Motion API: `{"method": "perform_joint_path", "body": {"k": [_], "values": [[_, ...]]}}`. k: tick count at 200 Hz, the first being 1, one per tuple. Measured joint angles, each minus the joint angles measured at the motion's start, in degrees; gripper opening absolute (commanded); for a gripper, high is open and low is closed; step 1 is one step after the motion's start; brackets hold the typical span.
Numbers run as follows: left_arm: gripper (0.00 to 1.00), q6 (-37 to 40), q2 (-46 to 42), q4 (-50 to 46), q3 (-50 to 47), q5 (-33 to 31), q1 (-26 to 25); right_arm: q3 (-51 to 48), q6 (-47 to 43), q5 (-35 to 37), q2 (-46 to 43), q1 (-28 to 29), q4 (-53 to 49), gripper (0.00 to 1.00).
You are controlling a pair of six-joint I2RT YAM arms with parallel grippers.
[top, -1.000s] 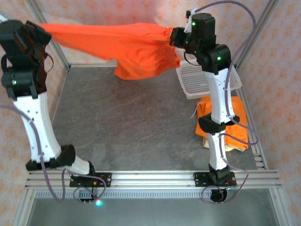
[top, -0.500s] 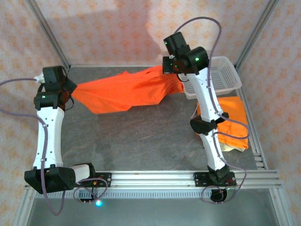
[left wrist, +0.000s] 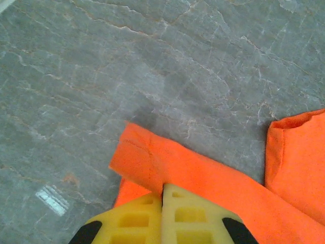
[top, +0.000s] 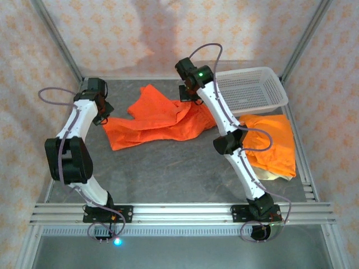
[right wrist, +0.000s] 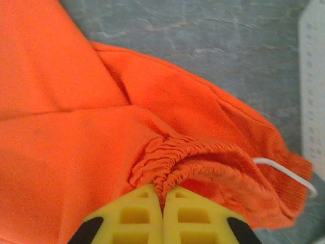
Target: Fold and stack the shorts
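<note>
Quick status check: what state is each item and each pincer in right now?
Loose orange shorts: lying rumpled, unfolded, gripped at both ends.
Left pincer: shut on the shorts' corner.
Right pincer: shut on the gathered waistband.
Stacked orange shorts: folded, resting on a beige pair.
Mesh basket: upright, empty.

Left hand [left wrist: 162, 189] — tight on orange shorts [left wrist: 216, 178]

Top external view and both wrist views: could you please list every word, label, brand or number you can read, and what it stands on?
None: there is no readable text. The orange shorts, the stacked shorts, the basket and the table carry no print; the wall pattern is ornament, not lettering.
</note>
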Motion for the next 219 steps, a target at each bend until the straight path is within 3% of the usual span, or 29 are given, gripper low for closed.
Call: {"method": "perform_joint_path", "body": {"k": [25,40,67,84,98,133,157,184,219], "values": [[0.0,0.59,6.38,-2.49,16.2,0.13,0.17,0.0,1.9,-4.72,-0.11,-2.21,9.31,0.0],[0.0,0.76,11.69,-4.7,32.98,0.81,0.5,0.0,3.78,-7.26,-0.22,-4.22,15.96,0.0],[0.0,1.4,23.28,-9.05,72.35,1.27,1.55,-0.5,5.38,-8.22,-3.48,-7.52,24.65,0.0],[0.0,1.42,21.94,-8.94,82.23,0.87,2.12,-0.83,4.17,-7.48,-9.03,-8.46,27.45,0.0],[0.0,1.42,14.38,-7.41,78.16,0.15,2.45,-0.9,2.4,-6.6,-15.21,-8.17,28.65,0.0],[0.0,2.14,-15.45,4.87,46.58,-0.28,2.29,0.63,-2.4,-4.24,-32.39,-6.56,27.65,0.0],[0.0,3.58,-27.69,8.2,33.35,0.31,1.07,1.7,-4.98,-4.15,-38.1,-5.27,22.4,0.0],[0.0,4.07,-33.88,9.11,19.17,-1.07,1.14,1.68,-7.39,-1.36,-35.3,-2.99,12.11,0.0],[0.0,4.02,-34.53,6.73,1.22,-3.45,0.48,-4.2,-8.72,4.96,-26.6,0.72,1.09,0.0]]}}
